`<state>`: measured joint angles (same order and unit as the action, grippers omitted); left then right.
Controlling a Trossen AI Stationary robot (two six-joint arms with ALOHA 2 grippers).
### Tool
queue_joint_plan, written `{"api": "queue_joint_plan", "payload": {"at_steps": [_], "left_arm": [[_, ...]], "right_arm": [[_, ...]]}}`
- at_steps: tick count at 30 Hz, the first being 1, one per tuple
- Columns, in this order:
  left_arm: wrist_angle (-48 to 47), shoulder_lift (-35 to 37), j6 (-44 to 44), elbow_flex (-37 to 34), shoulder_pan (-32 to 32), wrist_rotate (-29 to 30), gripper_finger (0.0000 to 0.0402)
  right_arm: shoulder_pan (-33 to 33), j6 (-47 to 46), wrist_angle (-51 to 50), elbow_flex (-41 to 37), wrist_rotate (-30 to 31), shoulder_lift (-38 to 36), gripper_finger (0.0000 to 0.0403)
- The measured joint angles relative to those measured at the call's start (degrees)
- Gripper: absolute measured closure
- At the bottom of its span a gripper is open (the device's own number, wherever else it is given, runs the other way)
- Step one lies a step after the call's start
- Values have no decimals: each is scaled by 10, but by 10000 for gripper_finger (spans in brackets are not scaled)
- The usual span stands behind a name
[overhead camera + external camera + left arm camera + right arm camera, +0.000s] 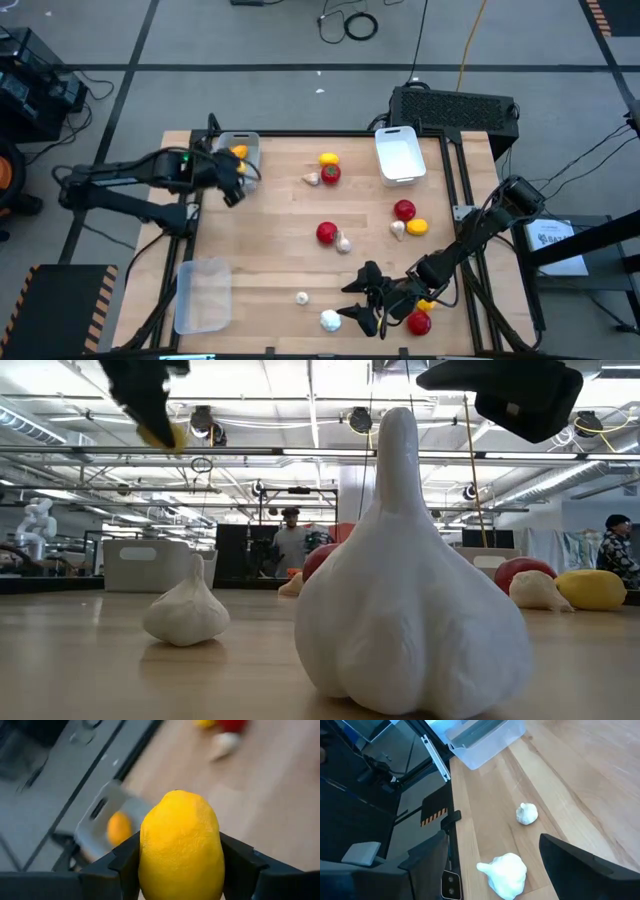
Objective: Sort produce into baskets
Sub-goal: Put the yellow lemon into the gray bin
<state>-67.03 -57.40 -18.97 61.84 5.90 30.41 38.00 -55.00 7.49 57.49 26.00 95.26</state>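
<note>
My left gripper (233, 190) hovers at the table's far left, next to the grey basket (246, 160), shut on a yellow lemon (180, 845). Another lemon (238, 152) lies inside that basket. My right gripper (350, 303) stands open near the front edge, its fingers raised well clear of the table and the large garlic bulb (505, 872) lying there. A small garlic bulb (526, 813) rests on the wood close by. The white basket (398, 155) stands at the far right and the clear basket (203, 295) at the near left. My left gripper pinches the lemon's two opposite sides (145, 855) between its two fingers (240, 862). The fingers slant downward, and the lemon's rounded end sticks out past them. In the low view the lemon (165, 435) hangs lifted well clear of the table.
Loose produce lies on the wood. A lemon (328, 159), a red piece (330, 173) and a garlic bulb (311, 179) lie at the far middle. Another red piece (326, 232) lies with garlic (343, 243) at the centre. A third red piece (404, 210) and a lemon (417, 227) lie right, a fourth red one (419, 322) under the right arm.
</note>
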Motion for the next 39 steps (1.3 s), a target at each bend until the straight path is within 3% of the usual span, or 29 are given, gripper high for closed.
{"api": "queue_joint_plan", "payload": {"at_steps": [7,19,35,39], "left_arm": [[55,7,41,-83,142,-40,194],[178,-51,89,-153,285,-136,194],[185,-130,118,-161,308,-140,193],[185,-134,120,-161,304,-140,173]], "right_arm": [[-7,6,0,0,0,0,101],[-8,8,-2,0,0,0,101],[-8,3,-9,0,13,0,101],[-8,2,-9,0,14,0,101]]}}
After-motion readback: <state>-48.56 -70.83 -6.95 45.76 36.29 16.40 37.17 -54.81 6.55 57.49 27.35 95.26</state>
